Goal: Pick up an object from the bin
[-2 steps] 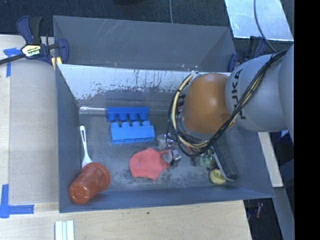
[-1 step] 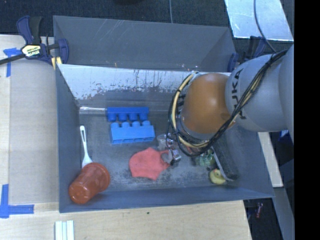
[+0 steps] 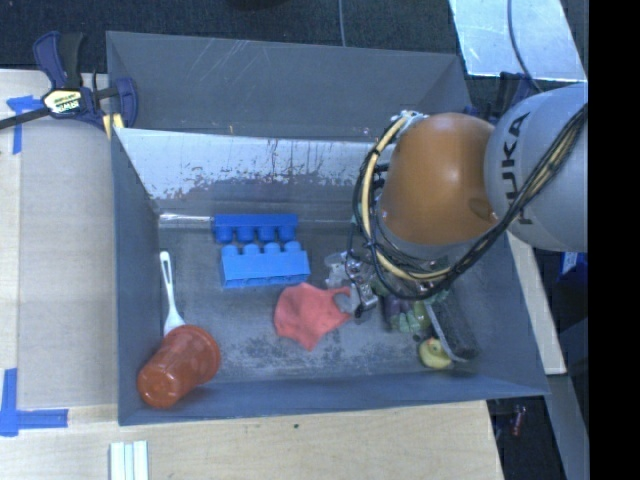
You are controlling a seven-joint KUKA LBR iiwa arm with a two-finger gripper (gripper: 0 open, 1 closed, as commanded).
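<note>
The gripper (image 3: 352, 286) hangs low in the grey bin (image 3: 130, 268), at the 3 o'clock edge of a crumpled red cloth (image 3: 310, 315) near the middle. How far it is open, or whether it holds anything, I cannot tell. 1 blue block (image 3: 262, 260) lies at the cloth's 11 o'clock.

With the floor of the bin (image 3: 300, 83) read as a clock face, a blue studded block (image 3: 262, 258) lies at ten o'clock, near the back wall. A white plastic spoon (image 3: 169, 290) lies at nine, its broad end just beside an orange-red cup (image 3: 180, 366) tipped on its side at eight. A small yellow thing (image 3: 435, 353) sits at four, beside a black bar (image 3: 457, 336).
</note>
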